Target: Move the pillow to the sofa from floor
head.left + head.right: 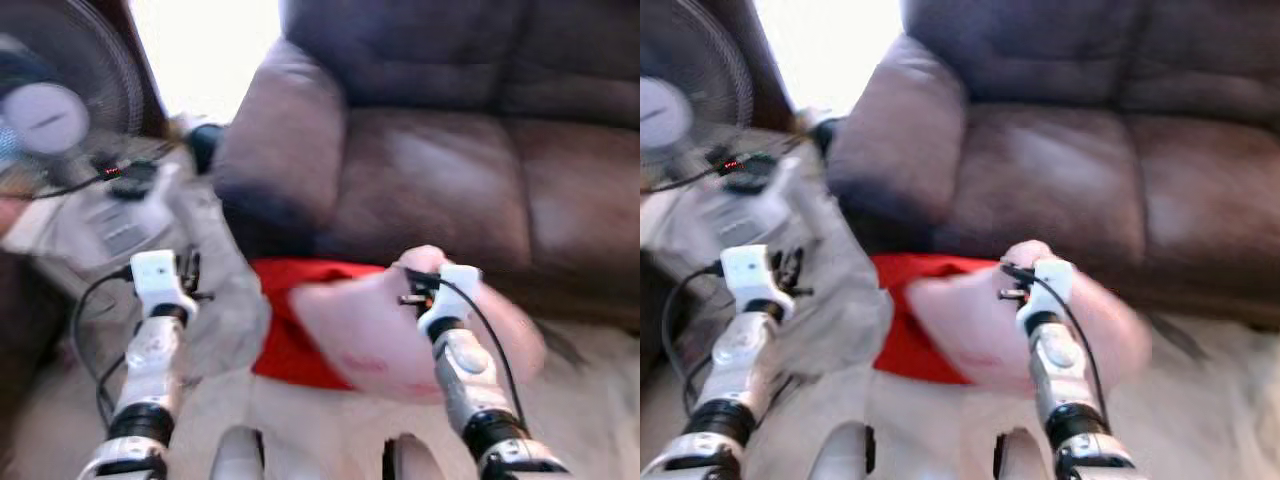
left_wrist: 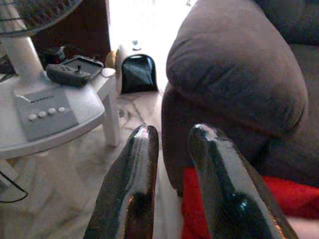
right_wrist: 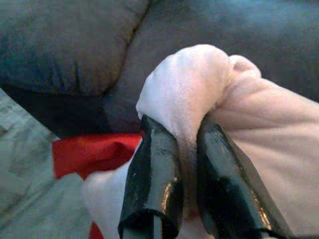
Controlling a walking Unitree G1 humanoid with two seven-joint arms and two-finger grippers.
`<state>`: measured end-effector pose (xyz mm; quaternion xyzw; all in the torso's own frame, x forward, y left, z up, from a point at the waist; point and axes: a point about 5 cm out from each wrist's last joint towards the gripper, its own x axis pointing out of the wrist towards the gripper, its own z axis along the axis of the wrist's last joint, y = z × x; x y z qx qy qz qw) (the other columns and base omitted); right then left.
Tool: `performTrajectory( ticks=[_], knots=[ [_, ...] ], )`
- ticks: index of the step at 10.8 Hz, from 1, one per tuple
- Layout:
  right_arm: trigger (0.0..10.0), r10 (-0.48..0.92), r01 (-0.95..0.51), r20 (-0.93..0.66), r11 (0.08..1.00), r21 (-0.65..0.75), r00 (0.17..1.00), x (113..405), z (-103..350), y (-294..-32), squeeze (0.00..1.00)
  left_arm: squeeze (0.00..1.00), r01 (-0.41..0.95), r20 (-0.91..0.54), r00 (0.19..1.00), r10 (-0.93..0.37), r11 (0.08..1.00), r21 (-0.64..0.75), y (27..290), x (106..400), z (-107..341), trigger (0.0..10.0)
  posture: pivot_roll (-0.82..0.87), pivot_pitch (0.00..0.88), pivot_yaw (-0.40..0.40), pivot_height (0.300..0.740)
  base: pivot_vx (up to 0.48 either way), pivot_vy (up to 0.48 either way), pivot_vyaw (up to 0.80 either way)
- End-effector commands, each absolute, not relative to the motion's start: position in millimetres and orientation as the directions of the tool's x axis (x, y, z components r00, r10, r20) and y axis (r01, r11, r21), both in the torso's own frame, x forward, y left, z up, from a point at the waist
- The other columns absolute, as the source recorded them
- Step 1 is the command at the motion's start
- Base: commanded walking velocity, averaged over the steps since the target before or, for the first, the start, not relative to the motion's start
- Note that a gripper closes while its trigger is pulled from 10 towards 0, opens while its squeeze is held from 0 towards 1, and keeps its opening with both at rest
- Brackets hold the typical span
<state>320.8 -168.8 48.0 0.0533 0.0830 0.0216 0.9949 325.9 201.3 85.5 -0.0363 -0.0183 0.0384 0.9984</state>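
Note:
A pale pink pillow [image 1: 365, 335] is lifted a little above the floor in front of the brown sofa [image 1: 430, 170]. My right gripper [image 3: 182, 122] is shut on a bunched fold at the pillow's top edge. The fold bulges up between its black fingers [image 3: 152, 169]. Under and behind the pillow a red cushion or cloth [image 1: 285, 350] lies on the floor against the sofa's base. My left gripper [image 2: 173, 134] hovers to the left, near the sofa's armrest [image 2: 234, 64], its fingers slightly apart with nothing between them. The head views are blurred.
A standing fan [image 1: 50, 110] and a low white table [image 2: 94, 107] with a dark controller [image 2: 75, 72] stand at the left. A black bag [image 2: 138, 73] sits on the floor beyond the armrest. Cables trail near my left arm. The sofa seat is bare.

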Motion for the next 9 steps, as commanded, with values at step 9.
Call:
performTrajectory(
  ticks=[9],
  knots=[
    [10.0,0.026,-0.022,-0.038,0.996,0.09,0.999,333.8,73.0,-178.1,0.0,0.0,-0.059,0.032,0.998,0.061,0.996,-0.07,197.8,329.8,86.2,10.0,0.06,0.05,-0.059,0.74,0.0,0.0,0.0]
  ],
)
